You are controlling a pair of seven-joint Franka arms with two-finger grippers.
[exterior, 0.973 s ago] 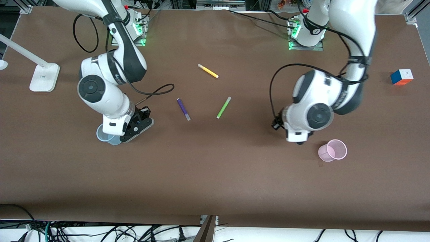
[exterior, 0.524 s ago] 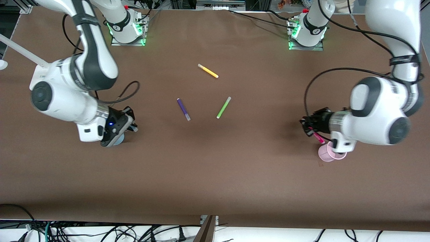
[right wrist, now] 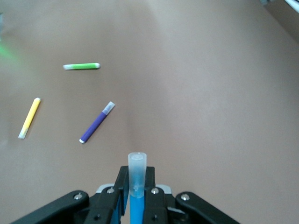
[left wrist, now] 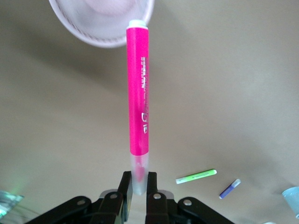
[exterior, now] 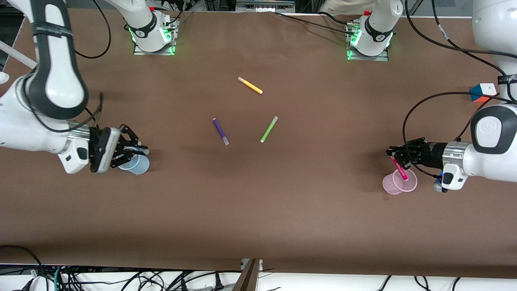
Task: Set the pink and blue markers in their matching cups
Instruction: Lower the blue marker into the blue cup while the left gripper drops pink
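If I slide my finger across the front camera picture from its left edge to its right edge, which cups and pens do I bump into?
Blue cup → purple marker → yellow marker → green marker → pink cup, with the pink marker poking over it.

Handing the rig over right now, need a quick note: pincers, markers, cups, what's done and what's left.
Left pincer: shut on the pink marker, tilted over the pink cup at the left arm's end of the table, its lower tip at the rim.
Right pincer: shut on the blue marker, right at the blue cup at the right arm's end.
Done: both markers picked up and carried to their matching cups.
Left: lower and release each; neither is let go yet.
Leave alone: the purple marker, green marker and yellow marker mid-table.
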